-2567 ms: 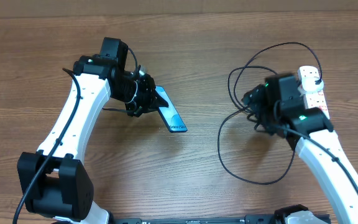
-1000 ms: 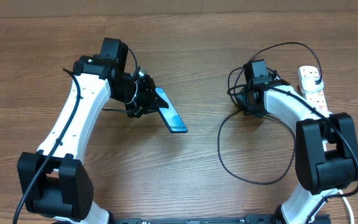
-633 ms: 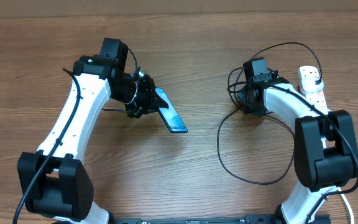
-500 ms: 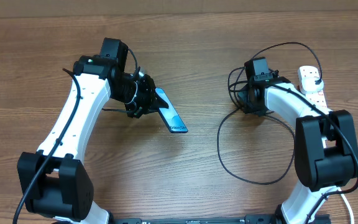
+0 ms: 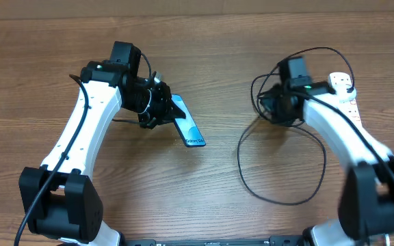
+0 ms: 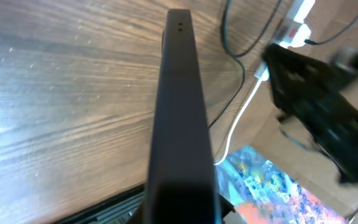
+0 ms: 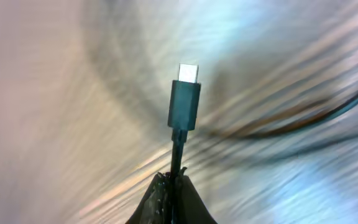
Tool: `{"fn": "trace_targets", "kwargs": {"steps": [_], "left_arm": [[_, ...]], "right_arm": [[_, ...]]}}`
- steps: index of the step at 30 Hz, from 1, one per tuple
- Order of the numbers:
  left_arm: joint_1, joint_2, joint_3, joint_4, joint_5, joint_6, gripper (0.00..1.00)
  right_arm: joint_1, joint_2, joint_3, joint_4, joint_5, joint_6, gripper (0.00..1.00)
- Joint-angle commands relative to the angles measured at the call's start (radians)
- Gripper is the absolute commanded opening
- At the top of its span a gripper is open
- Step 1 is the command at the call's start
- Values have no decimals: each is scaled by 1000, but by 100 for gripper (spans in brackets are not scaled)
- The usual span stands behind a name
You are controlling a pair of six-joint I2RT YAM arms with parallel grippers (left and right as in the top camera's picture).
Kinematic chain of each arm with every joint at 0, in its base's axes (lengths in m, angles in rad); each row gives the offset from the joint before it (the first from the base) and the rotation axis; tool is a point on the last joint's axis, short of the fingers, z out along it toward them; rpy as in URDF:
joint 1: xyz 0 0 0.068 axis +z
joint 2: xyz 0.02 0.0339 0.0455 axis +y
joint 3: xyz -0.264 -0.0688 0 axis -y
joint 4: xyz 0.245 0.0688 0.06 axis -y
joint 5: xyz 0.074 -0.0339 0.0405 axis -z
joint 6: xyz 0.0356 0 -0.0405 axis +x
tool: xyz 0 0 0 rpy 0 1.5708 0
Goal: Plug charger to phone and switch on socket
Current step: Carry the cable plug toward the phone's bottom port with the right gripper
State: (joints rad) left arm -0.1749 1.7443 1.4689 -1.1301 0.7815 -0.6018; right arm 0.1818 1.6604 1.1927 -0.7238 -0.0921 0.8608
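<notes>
With left fingers clamped on tilted phone over desk; with right fingers pinching charger just below its connector tip, near socket.

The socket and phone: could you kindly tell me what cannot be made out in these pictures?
- The socket: overhead, switch positions too small; the right arm covers part.
- The phone: left wrist shows only its dark edge; the screen faces away.
- The charger: right wrist, the background is motion-blurred; the fingers are cut by the bottom edge.
</notes>
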Motion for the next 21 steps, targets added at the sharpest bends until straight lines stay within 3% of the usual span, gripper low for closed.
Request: {"fn": "trace_targets", "kwargs": {"steps": [1, 9, 14, 21], "left_arm": [[6, -5, 13, 31, 96, 28, 4], [16, 13, 16, 130, 160, 29, 4], [21, 91, 53, 221, 308, 18, 4], [18, 281, 170, 231, 586, 41, 4]], "right_arm": [[39, -156, 35, 4, -166, -33, 4], [147, -325, 35, -82, -172, -85, 4], [192, -346, 35, -147, -210, -85, 4], [220, -347, 19, -187, -351, -127, 4]]}}
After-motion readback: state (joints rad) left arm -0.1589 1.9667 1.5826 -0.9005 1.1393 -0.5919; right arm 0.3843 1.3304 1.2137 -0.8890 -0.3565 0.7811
